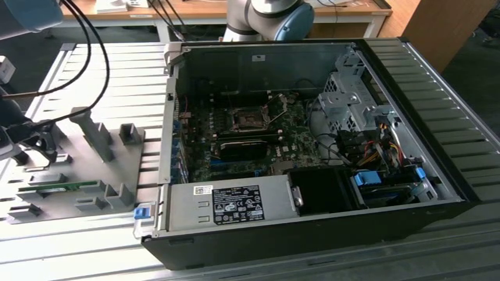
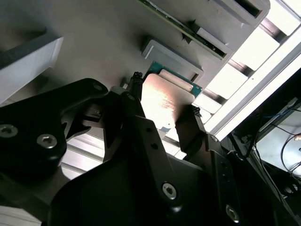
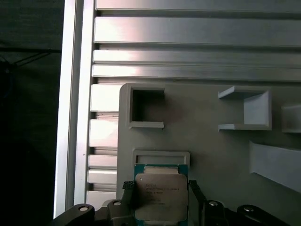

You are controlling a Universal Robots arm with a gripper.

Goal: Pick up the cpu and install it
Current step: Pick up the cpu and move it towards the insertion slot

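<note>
The gripper (image 2: 165, 95) hangs low over the grey fixture plate (image 3: 211, 155), closed on the cpu (image 3: 160, 195) — one black finger against each of two opposite edges. The cpu sits near the plate's edge, just beside a small grey block (image 3: 161, 157), silvery lid up — its faint print is too small to read. Beside the plate lies the open computer case (image 1: 312, 234), with a white label (image 1: 234, 205) on its power supply.

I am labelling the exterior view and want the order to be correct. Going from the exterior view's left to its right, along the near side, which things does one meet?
Green memory stick → blue clip → power supply → black plastic shroud → computer case's side wall.
</note>
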